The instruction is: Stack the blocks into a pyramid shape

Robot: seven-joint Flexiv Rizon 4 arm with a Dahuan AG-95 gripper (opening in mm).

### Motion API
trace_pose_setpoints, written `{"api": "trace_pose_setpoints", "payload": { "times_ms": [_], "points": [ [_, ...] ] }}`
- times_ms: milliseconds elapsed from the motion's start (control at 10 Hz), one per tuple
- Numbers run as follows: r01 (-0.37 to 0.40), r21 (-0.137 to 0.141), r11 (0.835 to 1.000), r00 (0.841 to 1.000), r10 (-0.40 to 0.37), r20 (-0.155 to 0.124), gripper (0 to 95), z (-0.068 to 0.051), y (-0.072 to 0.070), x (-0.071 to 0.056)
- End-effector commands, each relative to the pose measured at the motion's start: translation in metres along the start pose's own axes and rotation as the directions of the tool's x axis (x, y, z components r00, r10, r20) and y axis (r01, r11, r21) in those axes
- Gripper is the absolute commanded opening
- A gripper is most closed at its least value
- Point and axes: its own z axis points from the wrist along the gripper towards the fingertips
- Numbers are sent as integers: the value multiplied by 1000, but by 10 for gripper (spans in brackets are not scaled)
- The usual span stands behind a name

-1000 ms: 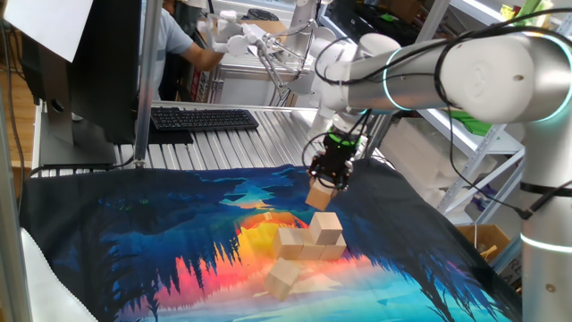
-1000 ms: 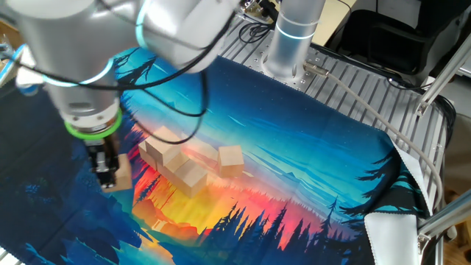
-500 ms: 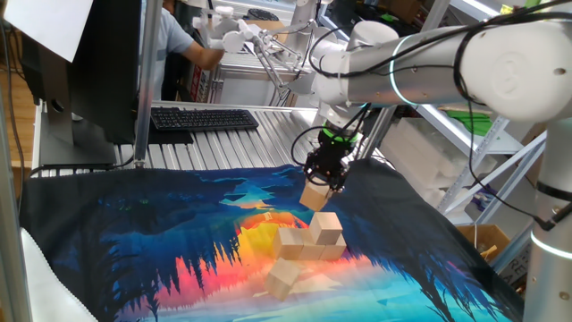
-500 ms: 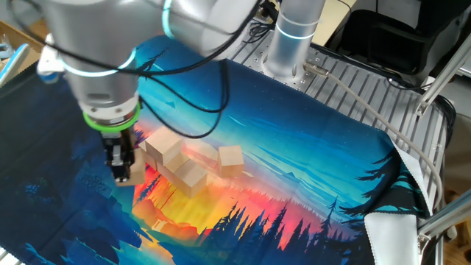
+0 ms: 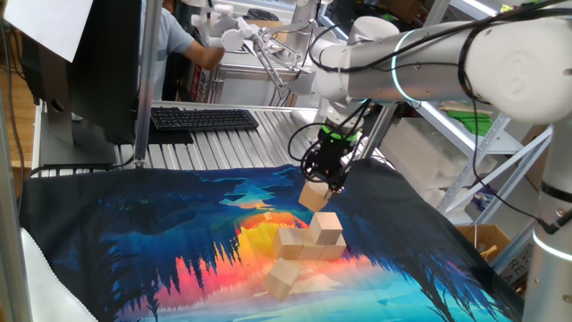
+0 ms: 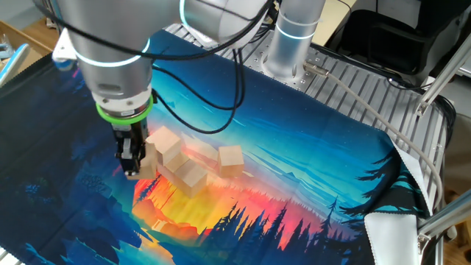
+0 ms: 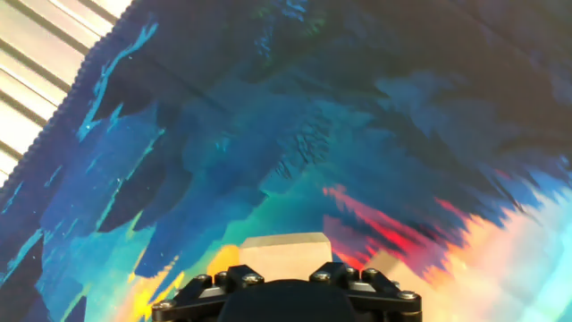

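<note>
now clamped on a block (image 5: pixel 315 197), gripper (image 5: pixel 323 185) pointing down above the mat (image 5: pixel 134 233).

held clear of the mat, just up and beside the pile (image 5: pixel 308 241) of other blocks; lone block (image 5: pixel 283 277) lying apart, nearer the front. from the other fixed view, held block (image 6: pixel 144 166) mostly hidden behind the fingers (image 6: pixel 131 156), one block (image 6: pixel 231 160) set off from the cluster. hand view: only the held block's top (image 7: pixel 284 252) under the jaws.
</note>
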Motion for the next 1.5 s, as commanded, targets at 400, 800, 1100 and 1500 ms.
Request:
{"api": "trace_pose_setpoints", "payload": {
  "times_ms": [400,800,1100,1500],
  "points": [
    [-54,6,999,997,55,-48,0,-20,7,-15],
    [-54,6,999,998,54,-33,0,-15,11,-14],
    [-13,16,1000,1000,14,-15,0,-7,12,-11],
    [6,31,1000,1000,-7,30,0,-7,12,-11]
  ]
}}
